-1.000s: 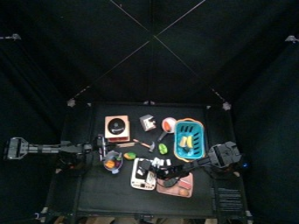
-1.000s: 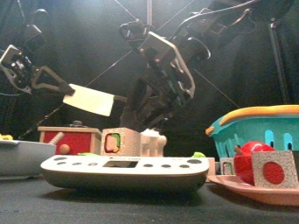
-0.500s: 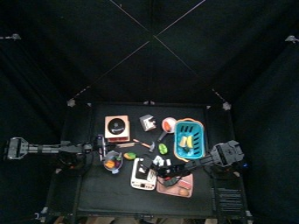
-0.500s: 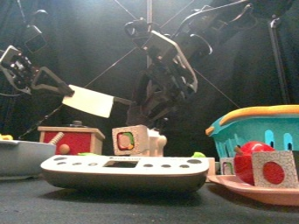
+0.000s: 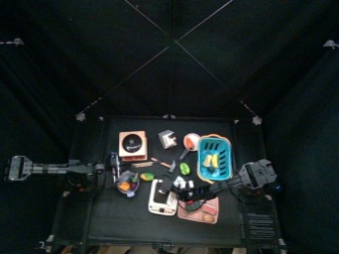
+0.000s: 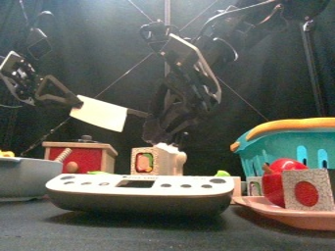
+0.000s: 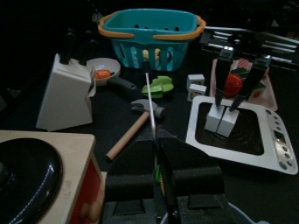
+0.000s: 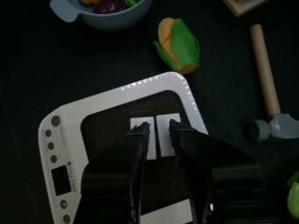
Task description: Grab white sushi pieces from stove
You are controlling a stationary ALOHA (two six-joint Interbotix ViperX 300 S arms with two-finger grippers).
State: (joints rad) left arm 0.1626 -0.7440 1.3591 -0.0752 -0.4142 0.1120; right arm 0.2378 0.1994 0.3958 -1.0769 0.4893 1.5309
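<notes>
The stove (image 6: 78,186) is a flat white slab at the table's front, also seen in the top view (image 5: 161,205). My right gripper (image 6: 160,147) hangs over it, open around a white sushi piece (image 6: 155,160) with a red and green centre, which sits on the slab. In the right wrist view the sushi piece (image 8: 156,122) sits between the jaw tips of the right gripper (image 8: 156,129), over the stove's dark face, inside its white rim (image 8: 70,122). The left gripper (image 7: 155,166) holds a knife above the table's left side.
A blue basket (image 5: 215,159) stands right of the stove. A pink tray (image 6: 295,211) with red pieces lies at the front right, a grey bowl (image 6: 20,176) at the front left. A wooden hammer (image 8: 263,70) and a corn cob (image 8: 177,42) lie behind the stove.
In the front view the white sushi piece has shifted to the right between the right gripper's jaws. The left arm has stayed still.
</notes>
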